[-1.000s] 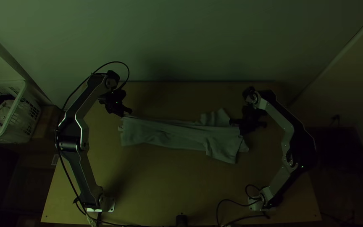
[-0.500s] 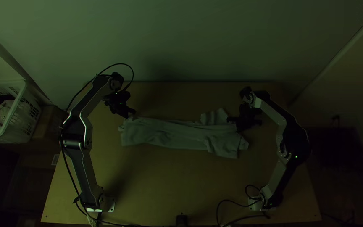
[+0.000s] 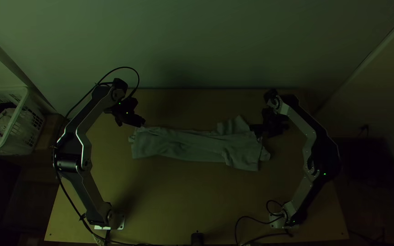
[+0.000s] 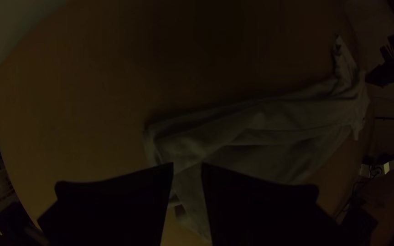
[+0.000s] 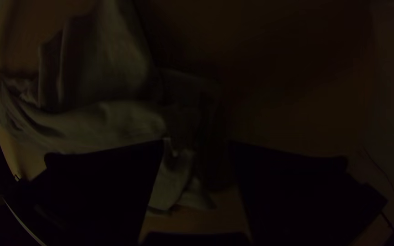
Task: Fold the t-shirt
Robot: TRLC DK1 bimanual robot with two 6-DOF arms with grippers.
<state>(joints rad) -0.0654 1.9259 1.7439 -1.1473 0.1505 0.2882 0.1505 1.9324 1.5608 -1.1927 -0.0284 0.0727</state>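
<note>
Has rumpled t-shirt in a long strip across wooden table, with left gripper parted slightly at its 10 o'clock, right gripper parted wider near 2.

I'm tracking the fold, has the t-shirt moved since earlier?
Yes, partly: the t-shirt's near right corner has shifted slightly away from the table's near edge.

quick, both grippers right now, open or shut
Left gripper: slightly open, near one end of the t-shirt, not gripping it.
Right gripper: open wider, at the other end, not gripping.
</note>
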